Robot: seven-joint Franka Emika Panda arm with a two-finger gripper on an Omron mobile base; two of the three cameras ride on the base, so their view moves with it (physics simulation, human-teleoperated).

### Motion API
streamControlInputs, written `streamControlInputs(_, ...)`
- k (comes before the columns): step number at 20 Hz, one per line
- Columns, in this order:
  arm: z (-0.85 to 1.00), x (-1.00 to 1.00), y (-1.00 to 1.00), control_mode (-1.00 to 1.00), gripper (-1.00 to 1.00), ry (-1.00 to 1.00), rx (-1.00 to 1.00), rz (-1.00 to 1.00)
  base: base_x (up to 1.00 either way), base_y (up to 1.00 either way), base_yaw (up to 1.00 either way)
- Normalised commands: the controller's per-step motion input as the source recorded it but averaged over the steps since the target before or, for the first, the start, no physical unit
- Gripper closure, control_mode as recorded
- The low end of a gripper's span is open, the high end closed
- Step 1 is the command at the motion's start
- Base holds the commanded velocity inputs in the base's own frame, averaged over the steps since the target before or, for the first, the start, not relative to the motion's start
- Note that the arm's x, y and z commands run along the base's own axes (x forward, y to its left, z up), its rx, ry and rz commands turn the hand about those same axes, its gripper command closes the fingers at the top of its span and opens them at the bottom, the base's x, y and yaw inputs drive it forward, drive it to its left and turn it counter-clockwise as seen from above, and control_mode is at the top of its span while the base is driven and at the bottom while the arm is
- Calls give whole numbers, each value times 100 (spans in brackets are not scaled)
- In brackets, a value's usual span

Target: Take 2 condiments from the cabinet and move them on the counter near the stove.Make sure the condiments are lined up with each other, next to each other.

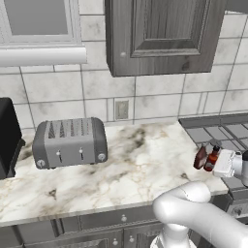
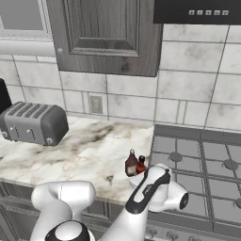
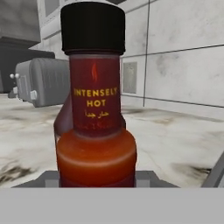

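Condiments: jaws pinch glossy black-capped red bottle [image 3: 96, 109] beside bulbous brown bottle [image 2: 131, 163] on veined counter [image 1: 121, 164].

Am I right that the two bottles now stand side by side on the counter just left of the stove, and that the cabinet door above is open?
Not quite: the cabinet door is shut, as the right base view shows. The two bottles do stand side by side on the counter just left of the stove.

White glossy arm [image 2: 61, 197], rounded bulbous links, dark grey joint cap, black stripe along forearm.
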Motion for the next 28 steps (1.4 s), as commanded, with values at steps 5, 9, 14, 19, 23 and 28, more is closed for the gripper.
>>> streamControlInputs(5,-5,0,15,-100,100,0,0,-1,0,0,0)
streamControlInputs(9,-4,0,20,-100,100,0,0,-1,0,0,0)
streamControlInputs(14,-4,0,25,-100,100,0,0,-2,0,0,0)
streamControlInputs(19,-8,0,26,-100,100,0,0,-2,0,0,0)
streamControlInputs(23,-10,2,13,-100,100,0,0,-1,0,0,0)
streamControlInputs(28,-1,0,0,-100,100,0,0,0,0,0,0)
